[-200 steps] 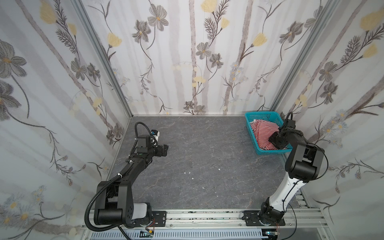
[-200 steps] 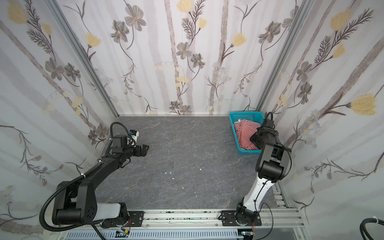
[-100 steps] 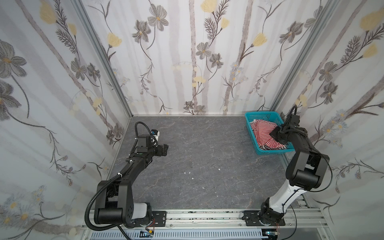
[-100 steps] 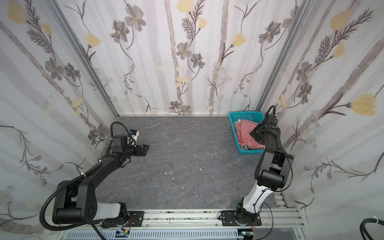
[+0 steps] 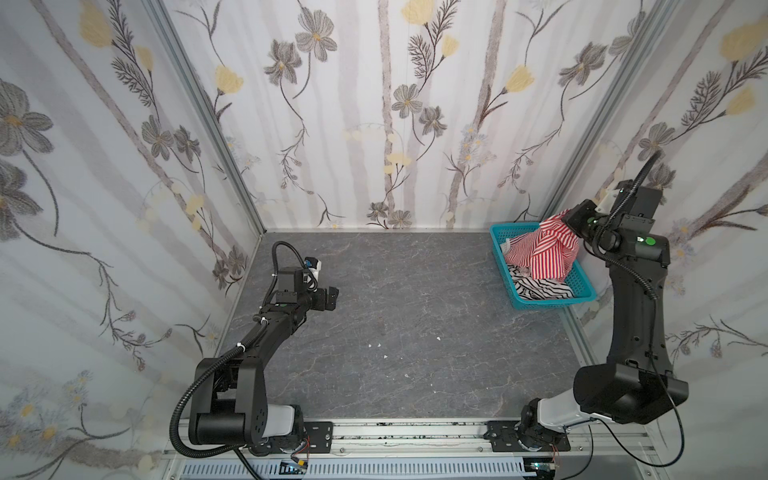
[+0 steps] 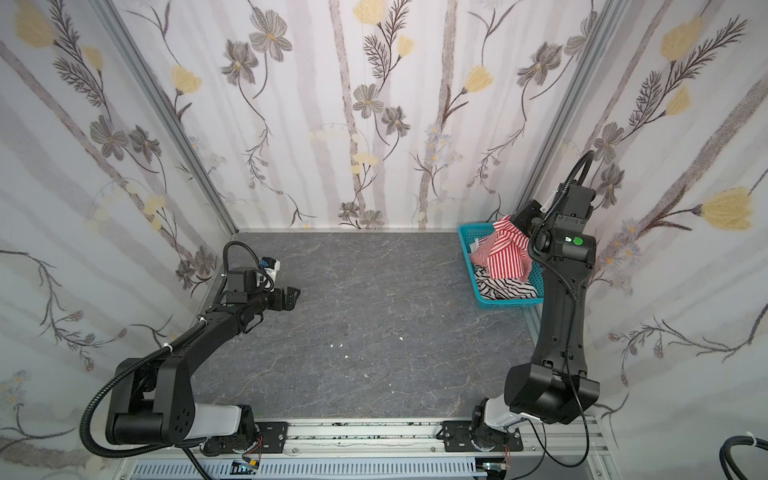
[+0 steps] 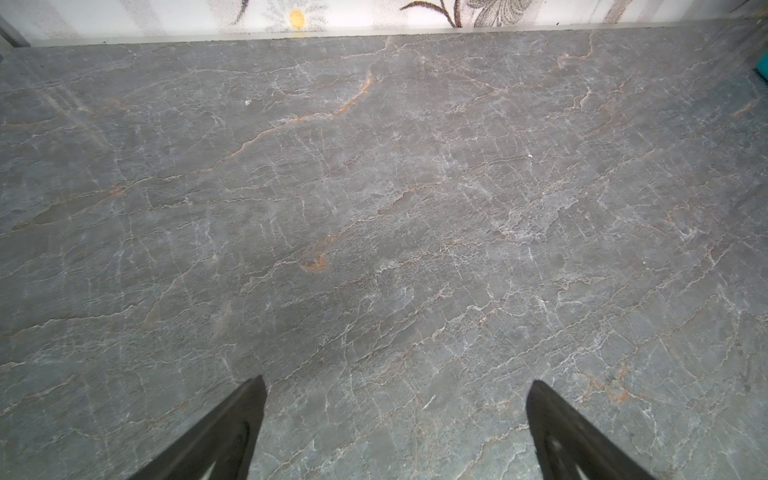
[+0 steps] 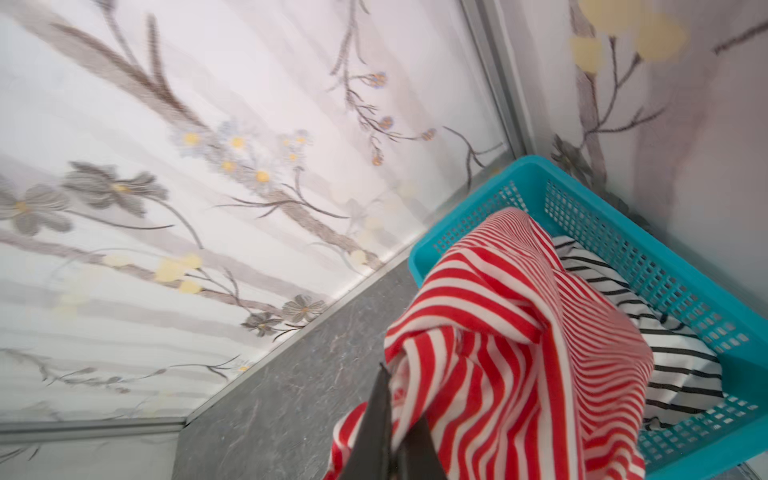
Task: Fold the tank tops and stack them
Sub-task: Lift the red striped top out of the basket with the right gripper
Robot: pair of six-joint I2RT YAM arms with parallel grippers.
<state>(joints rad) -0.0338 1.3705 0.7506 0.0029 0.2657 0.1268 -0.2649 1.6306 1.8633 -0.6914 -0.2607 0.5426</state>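
Floral-papered walls (image 5: 374, 124) close in a grey marbled counter (image 5: 395, 332), and at its far right corner sits a teal basket (image 5: 557, 302). The right claw (image 5: 570, 219) is clenched on the red top (image 5: 548, 257), pinching a bunch of cloth above the basket's far end. The top hangs from that grip in a loose drape, its lower edge reaching down into the basket. In the right wrist view the dark fingers (image 8: 376, 415) sit pressed together against the striped fabric. Under the red top, the black top (image 5: 536, 286) lies crumpled in the basket's near half. The left claw (image 5: 330, 297) hovers low over the counter's left side, well apart from the basket, released — its fingers (image 7: 232, 424) stand spread wide, with only counter showing between them.
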